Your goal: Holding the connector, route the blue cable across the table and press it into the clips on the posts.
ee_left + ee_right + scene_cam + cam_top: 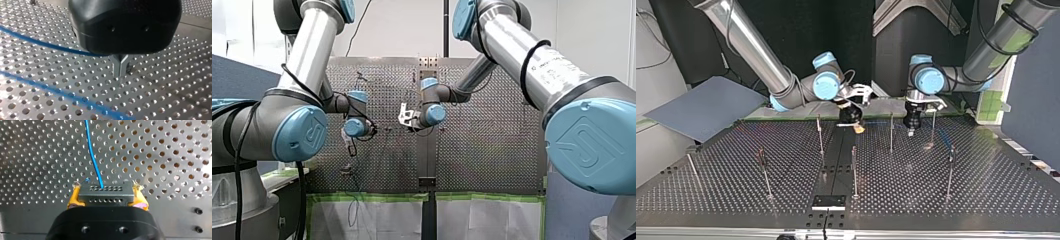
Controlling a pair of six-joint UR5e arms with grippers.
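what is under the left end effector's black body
The blue cable runs under the left end effector, over the perforated table; its body hides whether the metal fingers grip it.

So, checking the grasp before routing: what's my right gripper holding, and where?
The connector, clamped at its two ends between my right gripper's yellow pads.

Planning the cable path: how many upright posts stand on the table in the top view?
7 posts. Four in the front row: far left, left of centre, centre, right. Three further back. Others may be hidden.
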